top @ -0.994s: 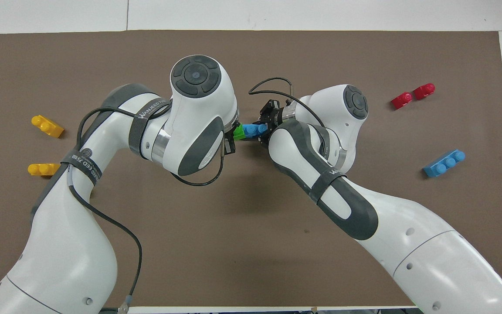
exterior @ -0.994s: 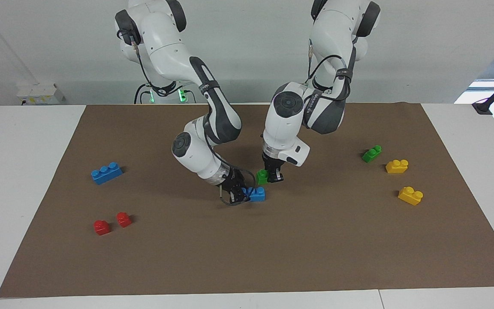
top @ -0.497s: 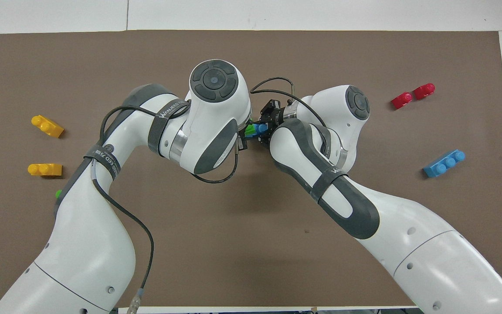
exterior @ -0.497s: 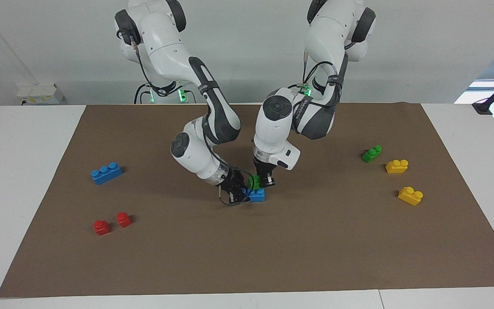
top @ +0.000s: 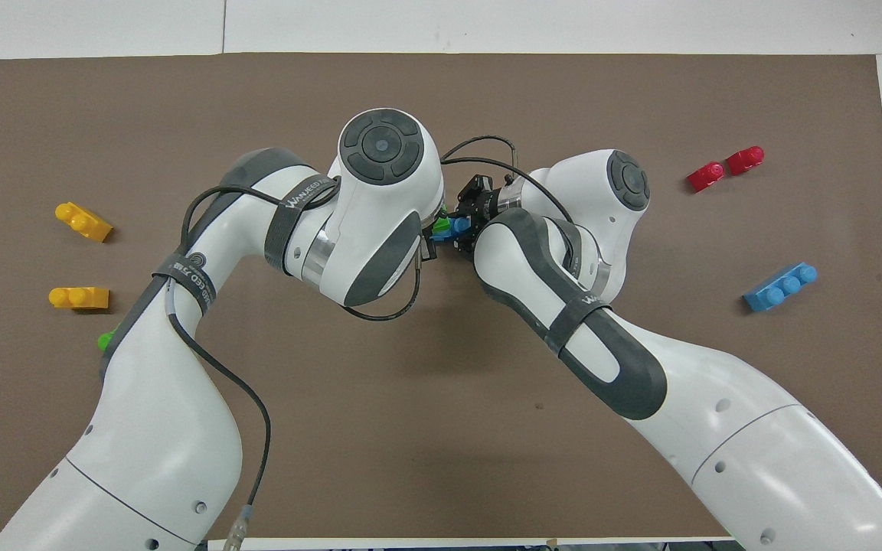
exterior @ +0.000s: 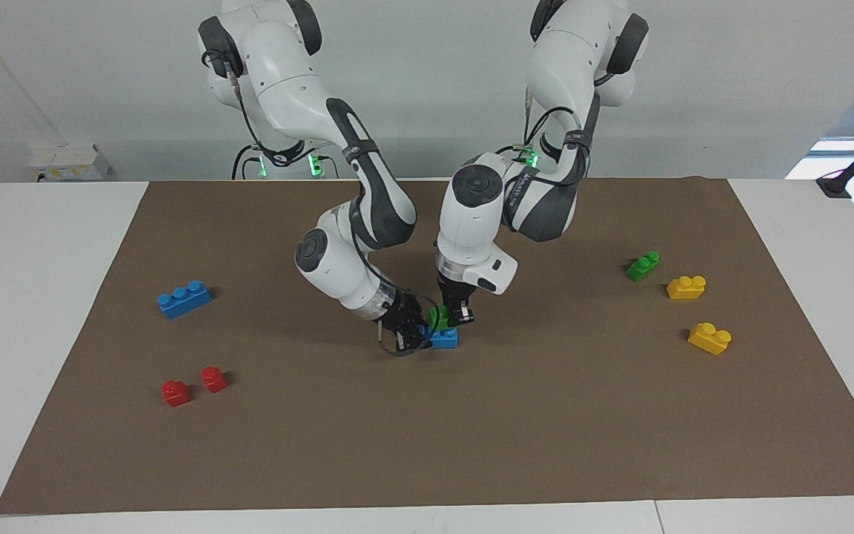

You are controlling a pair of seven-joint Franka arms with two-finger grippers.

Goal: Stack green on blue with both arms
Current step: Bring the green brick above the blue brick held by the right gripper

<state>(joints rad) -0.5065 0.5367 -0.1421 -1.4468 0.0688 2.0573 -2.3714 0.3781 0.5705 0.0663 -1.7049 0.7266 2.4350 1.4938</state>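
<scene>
Mid-tabletop, the left tool (exterior: 451, 317) pinches the green brick (exterior: 439, 315) above the blue brick (exterior: 445, 338), which the right tool (exterior: 414, 334) grips from the side.

Two yellow bricks (exterior: 697, 312) lie near each other toward the left arm's end of the brown mat (exterior: 427, 445), and two red bricks (exterior: 193, 386) sit side by side toward the right arm's end.
</scene>
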